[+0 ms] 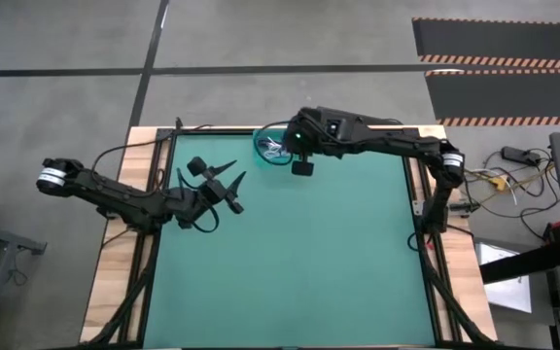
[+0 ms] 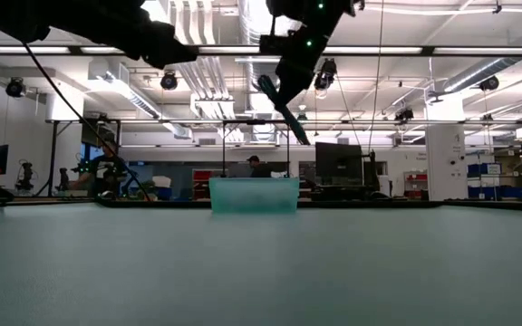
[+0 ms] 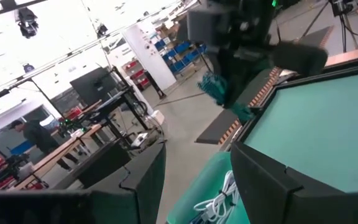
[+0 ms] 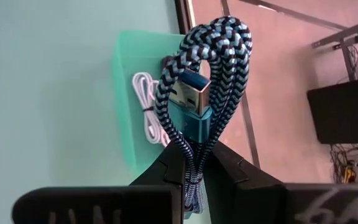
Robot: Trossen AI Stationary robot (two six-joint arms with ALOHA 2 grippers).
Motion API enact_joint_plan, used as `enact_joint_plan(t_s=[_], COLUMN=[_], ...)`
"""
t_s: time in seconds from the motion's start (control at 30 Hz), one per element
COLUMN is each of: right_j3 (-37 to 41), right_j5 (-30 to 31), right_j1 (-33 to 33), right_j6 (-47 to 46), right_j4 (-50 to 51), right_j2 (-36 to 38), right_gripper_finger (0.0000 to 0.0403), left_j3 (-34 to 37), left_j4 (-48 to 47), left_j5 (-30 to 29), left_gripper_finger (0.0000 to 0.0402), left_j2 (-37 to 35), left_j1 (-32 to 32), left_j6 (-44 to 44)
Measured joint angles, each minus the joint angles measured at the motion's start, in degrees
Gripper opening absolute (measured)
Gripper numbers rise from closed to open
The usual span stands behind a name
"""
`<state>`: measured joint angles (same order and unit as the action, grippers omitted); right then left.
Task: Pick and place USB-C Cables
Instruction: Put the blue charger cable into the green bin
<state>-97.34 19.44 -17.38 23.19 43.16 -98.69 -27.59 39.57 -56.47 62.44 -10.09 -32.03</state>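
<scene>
A bundled cable with a braided blue and black sheath and a teal plug [image 4: 194, 93] is gripped between the closed fingers of the right gripper [image 4: 194, 165], which is held in the air above a small translucent teal plastic bin [image 4: 143, 109]. The bin is placed near the far edge of the green desk [image 1: 299, 262]. Inside it, a coiled white cable [image 4: 145, 106] is seen. The left gripper [image 1: 224, 190] is held over the left part of the desk, its fingers [image 3: 138, 180] partly open and empty.
</scene>
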Motion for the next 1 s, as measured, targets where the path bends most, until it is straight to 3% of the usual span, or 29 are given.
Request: enact_joint_plan(t_s=[0.77,1.0], right_j3=[-0.49,-4.18], right_j5=[-0.11,-0.51], right_j1=[-3.65,-3.92], right_j6=[0.84,1.34], right_j4=[-5.14,-4.42], right_j2=[-4.28,-6.06], right_gripper_finger=[0.0023,0.0023], left_j3=[-0.15,-0.15], left_j4=[0.44,0.44], left_j5=[0.11,0.11], left_gripper_finger=[0.0166,0.0166], left_j2=[0.01,0.01], left_j1=[0.0,0.0], left_j6=[0.06,0.06])
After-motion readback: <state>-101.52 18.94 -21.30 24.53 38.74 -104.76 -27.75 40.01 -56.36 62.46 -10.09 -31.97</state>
